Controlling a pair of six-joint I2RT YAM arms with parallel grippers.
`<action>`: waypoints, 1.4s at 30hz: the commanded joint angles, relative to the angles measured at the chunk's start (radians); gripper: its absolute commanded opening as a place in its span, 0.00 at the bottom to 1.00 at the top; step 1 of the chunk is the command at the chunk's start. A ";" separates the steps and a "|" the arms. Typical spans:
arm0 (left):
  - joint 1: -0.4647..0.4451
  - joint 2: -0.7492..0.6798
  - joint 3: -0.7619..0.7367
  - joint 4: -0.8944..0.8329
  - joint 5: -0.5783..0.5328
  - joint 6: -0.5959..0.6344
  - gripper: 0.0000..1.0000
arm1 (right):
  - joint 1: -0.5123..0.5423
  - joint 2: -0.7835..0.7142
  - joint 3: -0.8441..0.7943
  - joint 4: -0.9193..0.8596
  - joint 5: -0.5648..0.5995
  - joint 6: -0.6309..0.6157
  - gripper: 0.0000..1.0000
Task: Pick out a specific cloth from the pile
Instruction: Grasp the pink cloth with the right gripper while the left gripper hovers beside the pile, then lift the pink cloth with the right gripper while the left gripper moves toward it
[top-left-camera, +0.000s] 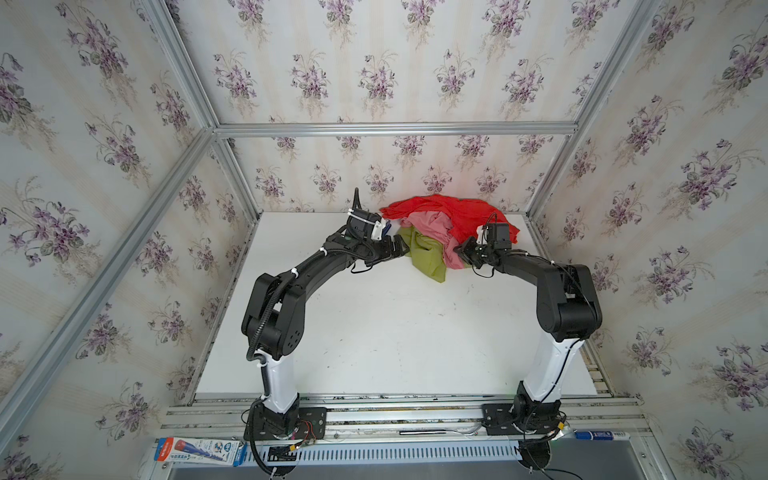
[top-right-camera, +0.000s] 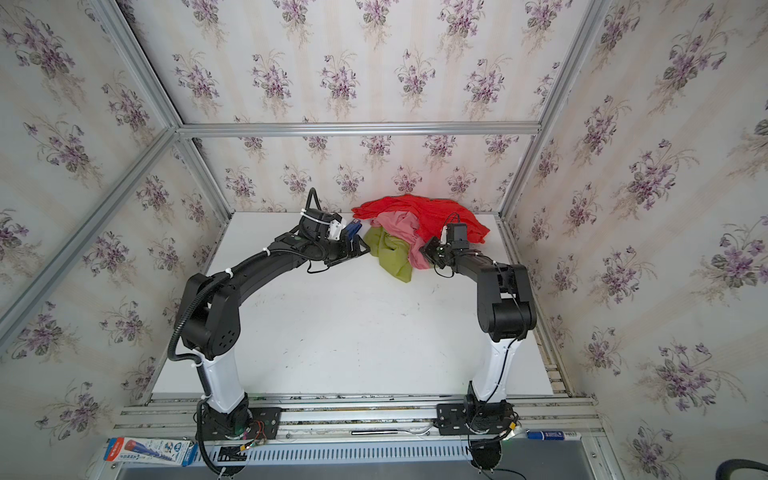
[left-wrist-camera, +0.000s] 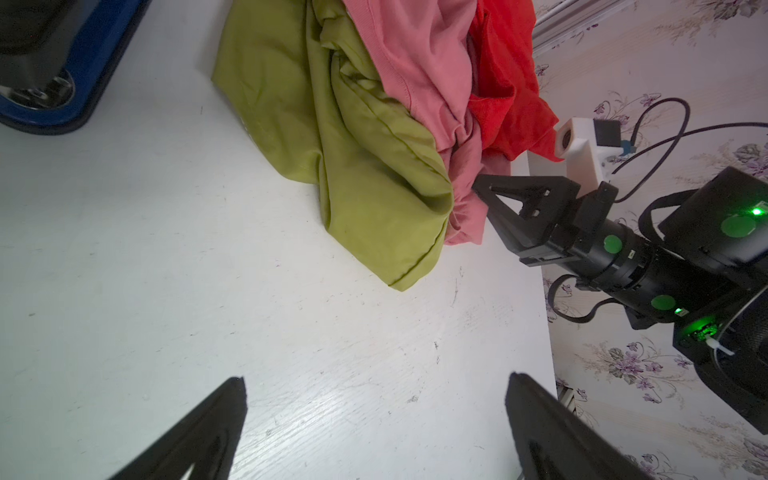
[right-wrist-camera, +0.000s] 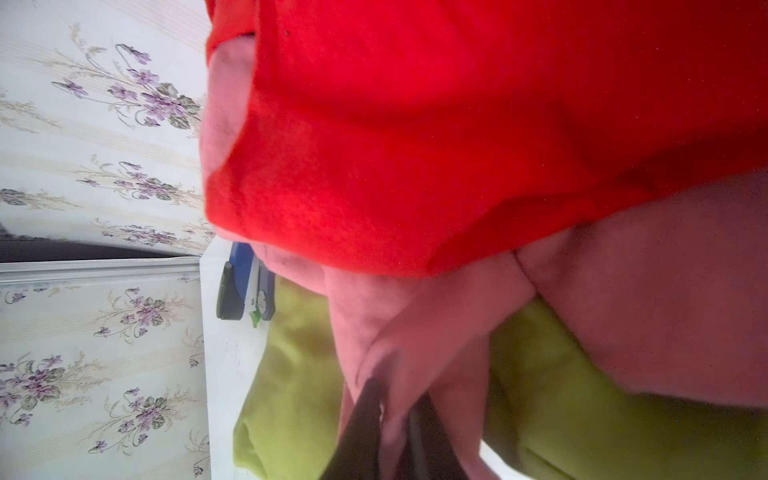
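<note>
Salmon-pink, plain and crumpled: cloth (top-left-camera: 430, 226) (top-right-camera: 399, 226), in the middle of pile (top-left-camera: 449, 237), upper centre of both top views, at the far edge of white table (top-left-camera: 395, 332). Tucked under red cloth (top-left-camera: 457, 210) toward the upper right, draped over olive-green cloth (top-left-camera: 426, 255) toward the lower left, trailing down to the table at the pile's lower right edge. Seen too at the upper centre of the left wrist view (left-wrist-camera: 419, 54) and across the lower right of the right wrist view (right-wrist-camera: 644, 291).

Pinched at that trailing end by right gripper (top-left-camera: 460, 250) (right-wrist-camera: 397, 395): dark fingers (right-wrist-camera: 365, 432) drawn nearly together, with a fold of pink fabric squeezed between. In the left wrist view, tip (left-wrist-camera: 478, 187) pressed into the pink folds, right of centre.

Just left of the pile in both top views, left gripper (top-left-camera: 395, 249) (top-right-camera: 358, 248), beside the olive-green edge; touching or not, cannot tell. Spread wide and holding nothing, at the bottom of the left wrist view (left-wrist-camera: 376, 378) with bare table between the fingers.

Near the pile's left edge, half hidden behind the left wrist, blue stapler (top-right-camera: 352, 229) (right-wrist-camera: 245, 286); upper left corner in the left wrist view (left-wrist-camera: 95, 54).
</note>
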 joint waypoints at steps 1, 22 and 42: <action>0.000 -0.017 -0.008 0.005 0.000 0.002 1.00 | -0.001 -0.015 0.025 0.014 -0.023 0.017 0.16; 0.022 -0.094 -0.074 0.002 -0.015 0.019 1.00 | 0.000 -0.076 0.097 -0.034 -0.028 0.009 0.05; 0.023 -0.133 -0.110 0.003 -0.036 0.021 1.00 | -0.001 -0.121 0.159 -0.019 -0.028 0.040 0.03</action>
